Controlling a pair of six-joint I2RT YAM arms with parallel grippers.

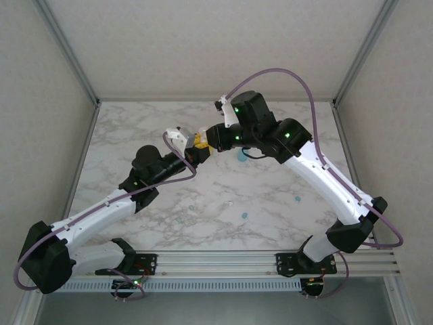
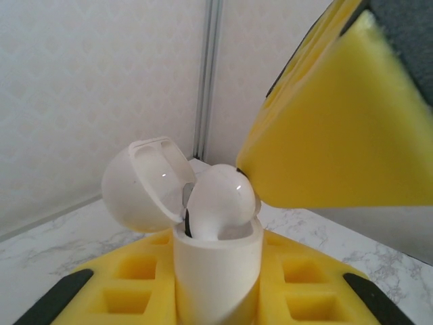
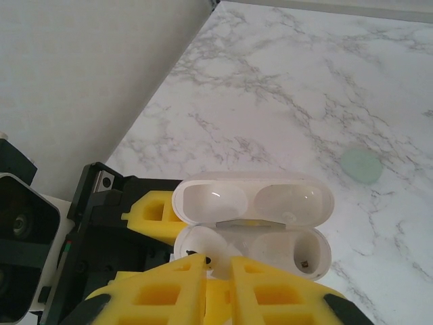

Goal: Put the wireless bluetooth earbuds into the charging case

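Observation:
My left gripper (image 2: 216,284) is shut on the white charging case (image 2: 218,267) and holds it upright above the table, its lid (image 2: 145,184) swung open. A white earbud (image 2: 220,203) sits partly in the case's left slot, its rounded head above the rim. My right gripper (image 3: 218,271) is opening at that earbud (image 3: 222,261), and one of its yellow fingers (image 2: 338,135) leans in from the upper right. The case's (image 3: 252,227) right slot (image 3: 304,254) is bare. From above, both grippers meet at the yellow fingers (image 1: 201,142).
A pale green rounded piece (image 3: 360,166) lies on the marble table (image 3: 284,88) beyond the case. Small teal buds (image 1: 245,215) (image 1: 295,198) (image 1: 191,207) are scattered on the near half of the table. The walls and the corner post (image 2: 206,74) stand close behind.

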